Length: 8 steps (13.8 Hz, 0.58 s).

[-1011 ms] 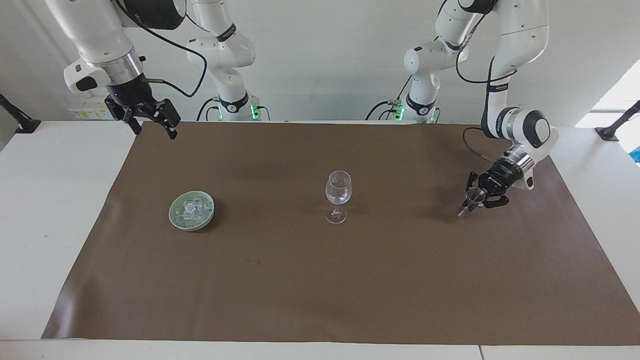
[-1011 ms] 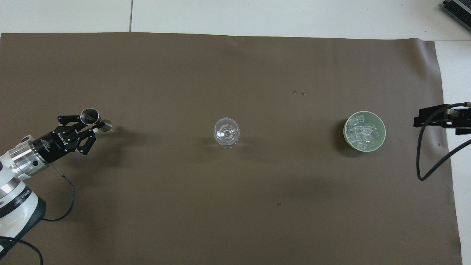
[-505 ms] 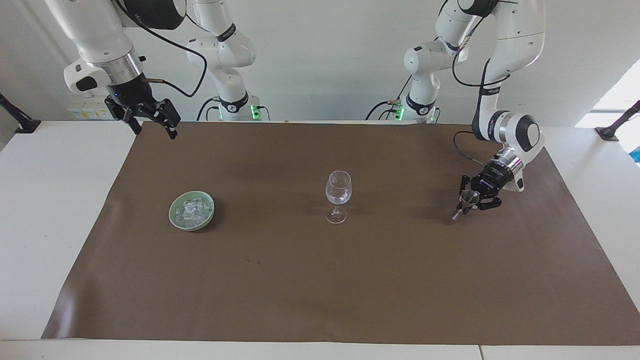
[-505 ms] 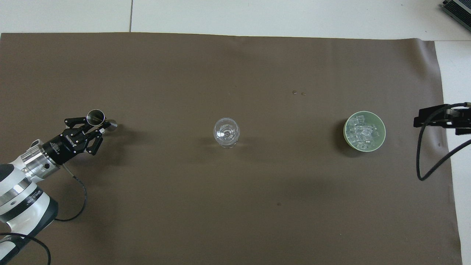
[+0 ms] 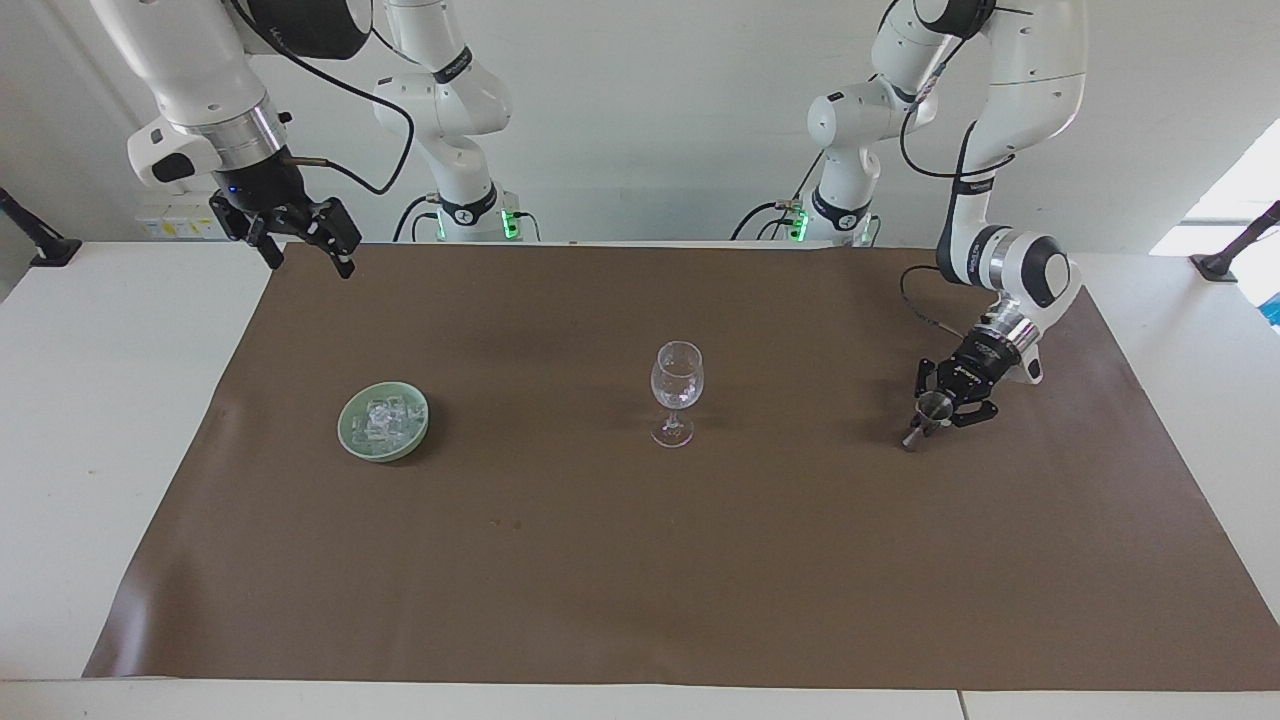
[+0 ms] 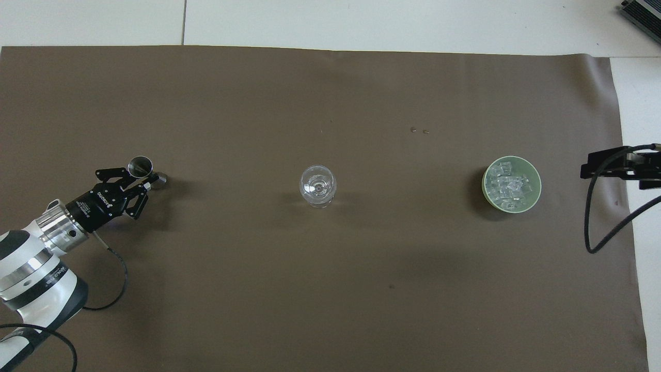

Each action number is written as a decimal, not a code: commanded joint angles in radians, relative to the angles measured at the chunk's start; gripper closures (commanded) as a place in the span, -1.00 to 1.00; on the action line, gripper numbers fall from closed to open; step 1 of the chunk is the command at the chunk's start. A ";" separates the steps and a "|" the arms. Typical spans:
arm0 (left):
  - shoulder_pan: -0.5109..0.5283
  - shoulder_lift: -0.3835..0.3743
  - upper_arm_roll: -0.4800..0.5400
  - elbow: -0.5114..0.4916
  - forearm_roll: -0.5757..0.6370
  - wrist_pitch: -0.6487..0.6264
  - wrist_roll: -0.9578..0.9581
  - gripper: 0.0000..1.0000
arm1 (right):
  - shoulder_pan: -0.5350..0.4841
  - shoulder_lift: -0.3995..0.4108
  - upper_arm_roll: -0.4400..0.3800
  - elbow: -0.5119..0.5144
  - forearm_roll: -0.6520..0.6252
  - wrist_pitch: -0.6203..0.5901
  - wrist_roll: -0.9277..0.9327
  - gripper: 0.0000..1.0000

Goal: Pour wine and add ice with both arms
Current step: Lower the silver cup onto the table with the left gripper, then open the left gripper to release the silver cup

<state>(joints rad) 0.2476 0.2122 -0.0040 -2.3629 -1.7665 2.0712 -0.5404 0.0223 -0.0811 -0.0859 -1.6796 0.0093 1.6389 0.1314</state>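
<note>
Over the mat's edge, right jaws (image 5: 300, 245) gape empty; overhead shows left jaws (image 6: 140, 178) pinching the jigger (image 6: 140, 166).

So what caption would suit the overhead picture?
Left gripper holds a tilted metal jigger at its end of the mat; wine glass mid-table, ice in green dish.

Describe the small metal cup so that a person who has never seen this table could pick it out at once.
Start at the brown mat, with the wine glass at its middle. Go toward the left arm's end: the left gripper is shut on the metal jigger, low over the mat. It is the only metal vessel, tilted and hourglass-shaped.
</note>
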 commanded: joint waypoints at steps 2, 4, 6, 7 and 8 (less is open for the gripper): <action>-0.018 -0.002 0.009 -0.010 -0.027 0.041 0.008 1.00 | -0.001 -0.019 0.005 -0.020 -0.005 -0.001 0.016 -1.00; -0.018 -0.002 0.009 -0.010 -0.027 0.043 0.008 1.00 | -0.001 -0.019 0.005 -0.020 -0.005 -0.001 0.016 -1.00; -0.019 -0.002 0.009 -0.010 -0.027 0.047 0.002 0.84 | -0.001 -0.019 0.005 -0.020 -0.005 -0.001 0.016 -1.00; -0.019 0.000 0.009 -0.010 -0.027 0.049 0.000 0.46 | -0.002 -0.019 0.005 -0.020 -0.005 -0.001 0.016 -1.00; -0.018 -0.002 0.009 -0.010 -0.027 0.049 -0.003 -0.32 | -0.002 -0.019 0.005 -0.020 -0.005 -0.001 0.016 -1.00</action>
<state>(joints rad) 0.2438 0.2141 -0.0037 -2.3629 -1.7693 2.1051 -0.5422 0.0223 -0.0811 -0.0859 -1.6796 0.0093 1.6389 0.1314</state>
